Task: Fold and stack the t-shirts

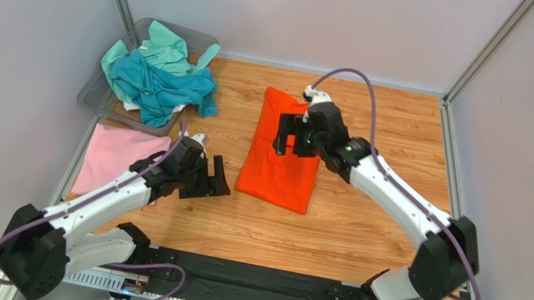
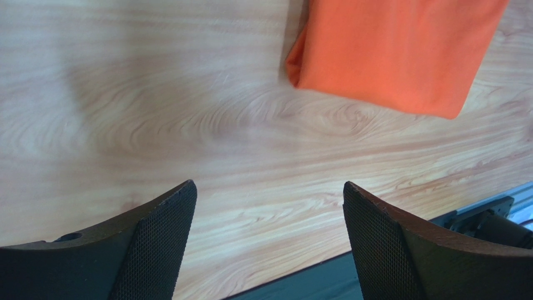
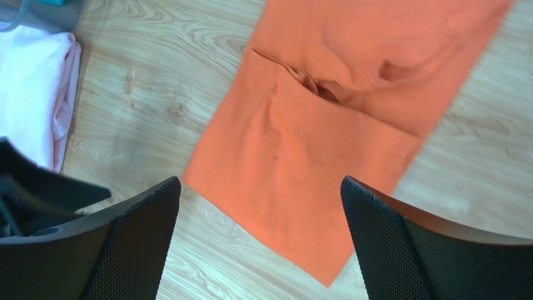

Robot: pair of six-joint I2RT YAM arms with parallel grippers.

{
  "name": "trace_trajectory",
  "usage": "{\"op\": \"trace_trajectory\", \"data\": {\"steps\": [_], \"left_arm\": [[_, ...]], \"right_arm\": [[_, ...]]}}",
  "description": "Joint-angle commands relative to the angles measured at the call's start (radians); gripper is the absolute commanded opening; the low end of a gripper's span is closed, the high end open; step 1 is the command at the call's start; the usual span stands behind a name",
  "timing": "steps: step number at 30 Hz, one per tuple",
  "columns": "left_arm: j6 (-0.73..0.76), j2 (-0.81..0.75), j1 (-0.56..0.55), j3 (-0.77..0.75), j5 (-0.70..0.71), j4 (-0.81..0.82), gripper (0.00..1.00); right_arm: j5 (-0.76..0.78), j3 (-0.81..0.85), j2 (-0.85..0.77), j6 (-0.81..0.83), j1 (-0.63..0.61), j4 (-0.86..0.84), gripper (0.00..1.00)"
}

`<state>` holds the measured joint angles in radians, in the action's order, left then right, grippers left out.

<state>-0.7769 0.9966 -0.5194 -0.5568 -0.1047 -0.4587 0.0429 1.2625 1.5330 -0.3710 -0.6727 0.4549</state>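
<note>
- The grey bin [image 1: 94,95] held a teal t-shirt [image 1: 157,88] and a mint t-shirt [image 1: 167,46], both crumpled.
- The left pincer [image 1: 210,179] and right pincer [image 1: 289,134] both stood open, empty.
- The left arm [image 1: 105,200] covered part of the pink t-shirt [image 1: 114,159].

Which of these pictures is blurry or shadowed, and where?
Top view: even light, sharp, no glare. Left wrist view: a broad soft shadow on the table left of the orange shirt. Right wrist view: that shirt's right edge looks slightly smeared, and the pink shirt washes out almost white.
</note>
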Motion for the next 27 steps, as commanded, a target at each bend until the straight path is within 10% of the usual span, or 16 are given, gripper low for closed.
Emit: {"op": "trace_trajectory", "data": {"steps": [1,14,27], "left_arm": [[0.028,0.121,0.004,-0.067,-0.047,0.150,0.89],[0.079,0.514,0.004,-0.242,-0.151,0.218,0.46],[0.076,0.605,0.004,-0.215,-0.159,0.255,0.30]], "right_arm": [[0.094,-0.174,-0.142,-0.084,0.004,-0.018,1.00],[0.138,-0.465,-0.390,-0.132,0.018,0.050,1.00],[0.084,-0.492,-0.336,-0.138,0.024,0.051,1.00]]}}
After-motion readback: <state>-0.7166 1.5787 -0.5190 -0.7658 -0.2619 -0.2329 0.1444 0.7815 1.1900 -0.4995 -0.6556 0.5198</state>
